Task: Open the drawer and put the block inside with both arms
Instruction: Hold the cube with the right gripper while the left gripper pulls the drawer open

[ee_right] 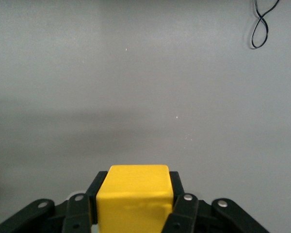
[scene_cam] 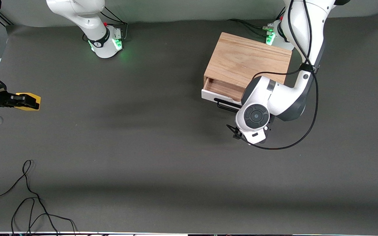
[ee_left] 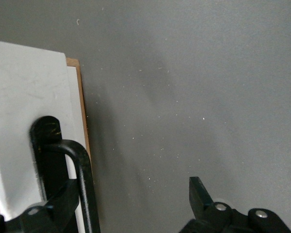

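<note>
Drawer (scene_cam: 223,89) of the oak box (scene_cam: 246,62), near the tabletop (scene_cam: 162,147) edge along the robots' bases at the left arm's end, stands only partly out; the left gripper (ee_left: 136,204), fingers spread, sits at the black handle (scene_cam: 225,104), one finger under the bar. Block (ee_right: 134,200), yellow, is clamped in the right gripper (ee_right: 134,206) over the tabletop edge at the right arm's end, well apart from the drawer. Risk: the narrow opening may catch the block on the box's top edge; spread fingers may slip off the bar if pulled.

high front view over table (scene_cam: 162,170), close wrist views downward
</note>
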Available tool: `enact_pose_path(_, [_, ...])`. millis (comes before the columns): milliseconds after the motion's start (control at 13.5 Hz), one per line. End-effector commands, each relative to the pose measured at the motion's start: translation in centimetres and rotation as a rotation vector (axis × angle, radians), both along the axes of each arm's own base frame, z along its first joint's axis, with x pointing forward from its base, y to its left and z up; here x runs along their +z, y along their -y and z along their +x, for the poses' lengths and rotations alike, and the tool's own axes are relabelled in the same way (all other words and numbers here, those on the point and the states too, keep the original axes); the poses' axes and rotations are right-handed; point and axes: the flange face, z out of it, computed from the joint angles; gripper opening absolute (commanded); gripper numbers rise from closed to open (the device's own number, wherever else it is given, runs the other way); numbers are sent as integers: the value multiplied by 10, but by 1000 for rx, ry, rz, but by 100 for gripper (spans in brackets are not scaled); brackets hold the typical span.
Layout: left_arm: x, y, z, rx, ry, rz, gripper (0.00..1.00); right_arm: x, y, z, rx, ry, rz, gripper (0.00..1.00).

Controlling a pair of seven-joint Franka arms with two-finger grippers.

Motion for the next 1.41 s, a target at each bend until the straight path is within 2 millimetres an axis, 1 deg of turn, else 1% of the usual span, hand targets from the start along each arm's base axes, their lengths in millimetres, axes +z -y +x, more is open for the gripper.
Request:
enact_pose_path(0, [14,0,13,-24,61,-21,100,2,1,-26,-9,48,-10,36])
enact_pose_path(148, [23,4,17,-24,95,-38,100,2,1,-26,-9,48,-10,36])
enact_pose_path(296, [26,6,19,-23,104,-45,100,-1,1,-24,-9,50,-10,36])
enact_pose_path(519, [9,4,9,-26,40,-15,100,-1,1,-22,-9,61,-11,36])
enact_pose_path(593, [7,4,6,-26,11,-8,100,-3,1,-21,-9,62,-12,36])
enact_pose_path(741, [6,6,0,-30,-21,5,100,-5,0,-18,-7,71,-12,36])
enact_pose_path(1111, [6,9,-2,-25,-27,1,100,-7,0,-17,-7,70,-13,36])
enact_pose_path(1259, [2,10,-4,-21,-39,-5,100,-7,2,-18,-9,70,-12,36])
enact_pose_path(1333, [-8,10,-4,-17,-55,-5,100,-8,1,-17,-7,70,-14,36])
